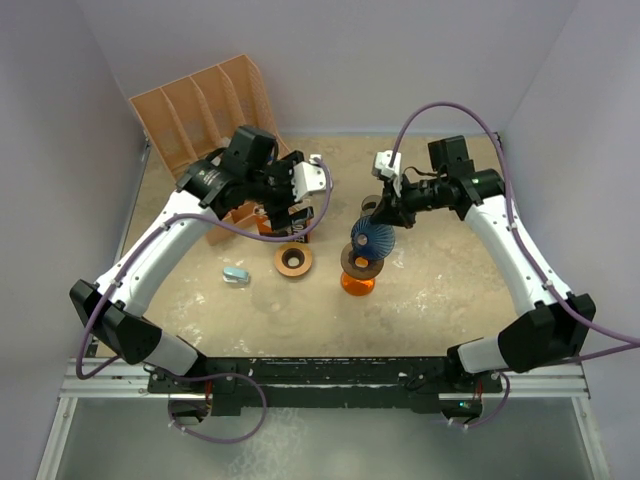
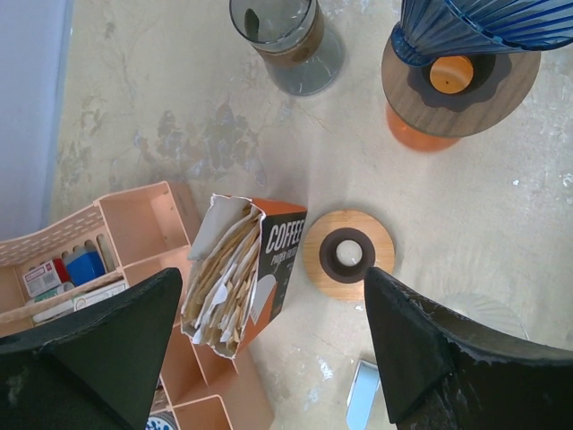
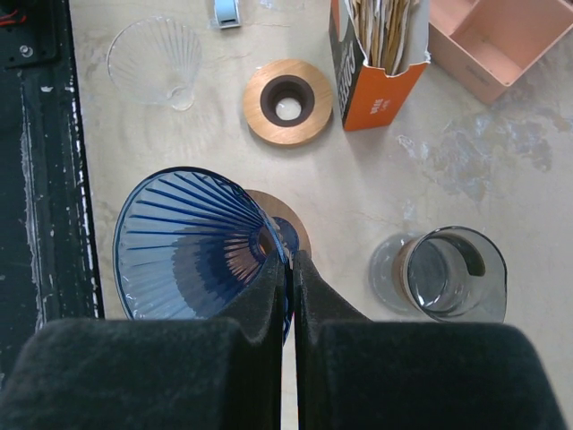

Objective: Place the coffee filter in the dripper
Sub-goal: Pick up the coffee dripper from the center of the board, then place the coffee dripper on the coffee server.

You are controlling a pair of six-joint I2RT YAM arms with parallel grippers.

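Note:
The blue ribbed dripper [image 1: 373,238] is tilted over a wooden collar [image 1: 360,264] on an orange base [image 1: 357,284]. My right gripper [image 3: 291,262] is shut on the rim of the dripper [image 3: 192,246]. The paper coffee filters [image 2: 222,269] stand in an open orange box [image 2: 279,246] beside the peach tray. My left gripper [image 2: 273,279] is open and empty, hovering above that box, its fingers either side of it and not touching. The dripper also shows in the left wrist view [image 2: 474,25]. No filter is in the dripper.
A spare wooden ring holder [image 1: 293,260] lies left of the orange base. A glass server [image 3: 450,273] stands behind the dripper. A clear plastic dripper [image 3: 161,55] and a light-blue stapler [image 1: 235,274] lie nearer the front. A peach organiser [image 1: 205,105] fills the back left.

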